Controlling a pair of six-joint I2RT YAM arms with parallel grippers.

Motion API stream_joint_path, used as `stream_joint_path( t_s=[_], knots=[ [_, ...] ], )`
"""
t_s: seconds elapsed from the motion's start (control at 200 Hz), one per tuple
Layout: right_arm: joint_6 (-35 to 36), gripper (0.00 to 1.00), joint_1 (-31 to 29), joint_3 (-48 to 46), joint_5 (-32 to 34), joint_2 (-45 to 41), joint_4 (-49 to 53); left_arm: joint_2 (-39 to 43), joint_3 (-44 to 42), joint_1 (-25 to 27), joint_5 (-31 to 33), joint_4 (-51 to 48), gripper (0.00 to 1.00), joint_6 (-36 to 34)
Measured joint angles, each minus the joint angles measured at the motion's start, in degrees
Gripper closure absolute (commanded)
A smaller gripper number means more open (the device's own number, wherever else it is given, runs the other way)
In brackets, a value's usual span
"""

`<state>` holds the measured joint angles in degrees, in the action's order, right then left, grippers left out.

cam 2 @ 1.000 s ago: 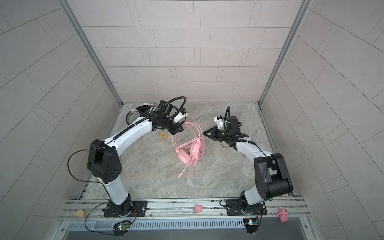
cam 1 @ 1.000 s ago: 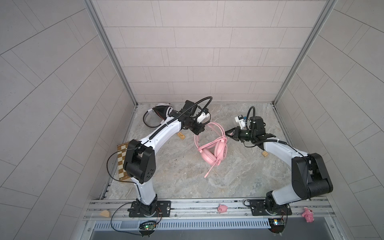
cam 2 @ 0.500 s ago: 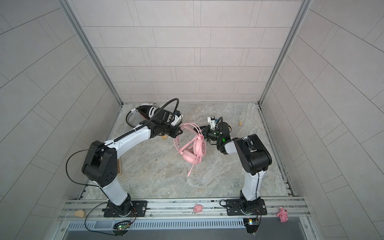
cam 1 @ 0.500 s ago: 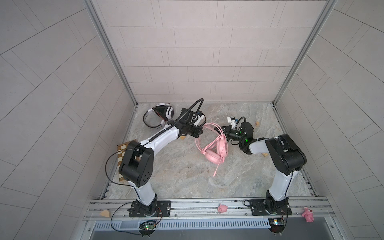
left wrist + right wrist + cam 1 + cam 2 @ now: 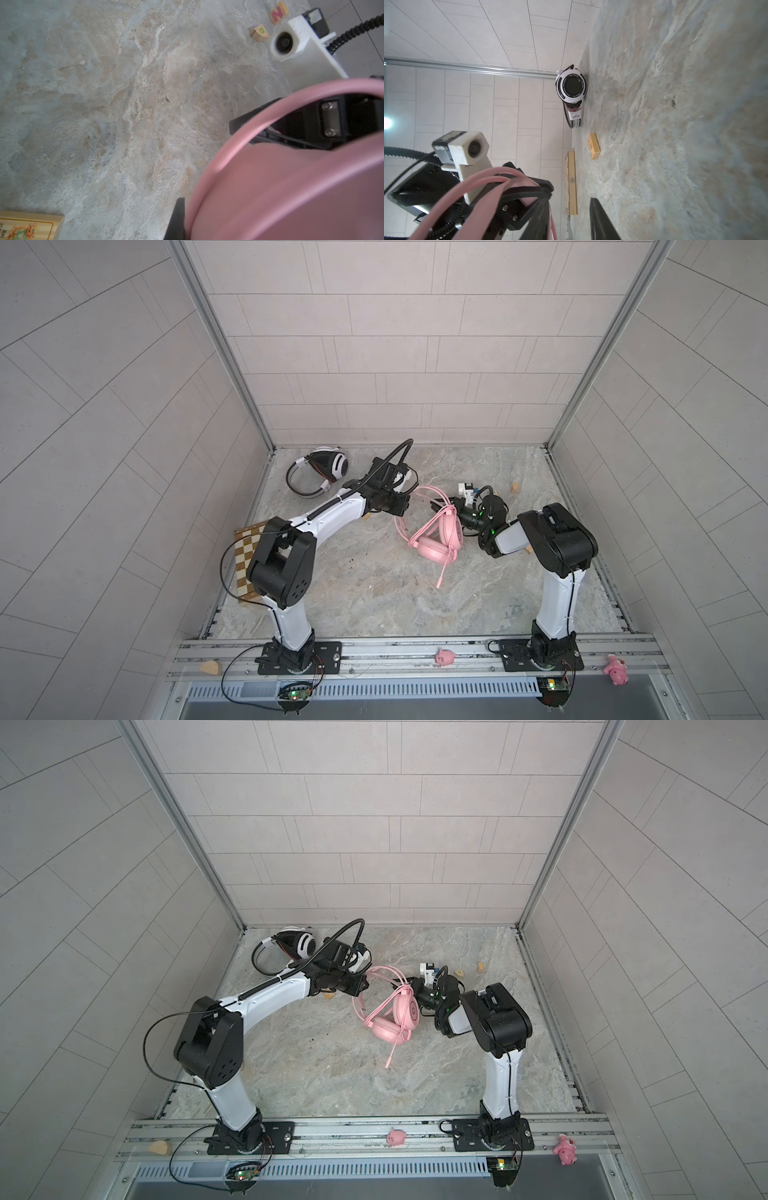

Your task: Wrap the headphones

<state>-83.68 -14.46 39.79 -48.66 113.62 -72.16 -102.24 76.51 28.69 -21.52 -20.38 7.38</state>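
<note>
The pink headset (image 5: 440, 536) hangs over the middle of the marbled surface (image 5: 374, 597), between the two arms. Its ear cups hang above the stone and its headband reaches toward the left end effector (image 5: 405, 504). That end effector is closed tight on the band, apparently to anchor the headset so the cord can be wound around it. Loops of the pink cable (image 5: 481, 178) drape over the band close to that grip, and the plug end trails loose toward the front rail. The right end effector (image 5: 439, 506) stands just beside the band with its jaws partway open. Cable strands run along one finger, but nothing looks clamped, which suggests a gap between turns of the wrap. The white headset (image 5: 328, 464) lies well apart in the far left corner, clear of both arms.
</note>
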Motion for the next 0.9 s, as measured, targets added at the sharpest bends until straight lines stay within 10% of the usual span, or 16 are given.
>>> stream_joint_path(
  t_s=[0.901],
  knots=[
    [7.13, 0.47, 8.96, -6.40, -0.39, -2.27, 7.08, 0.66, 0.26, -3.93, 2.23, -0.63, 1.00, 0.13]
  ],
)
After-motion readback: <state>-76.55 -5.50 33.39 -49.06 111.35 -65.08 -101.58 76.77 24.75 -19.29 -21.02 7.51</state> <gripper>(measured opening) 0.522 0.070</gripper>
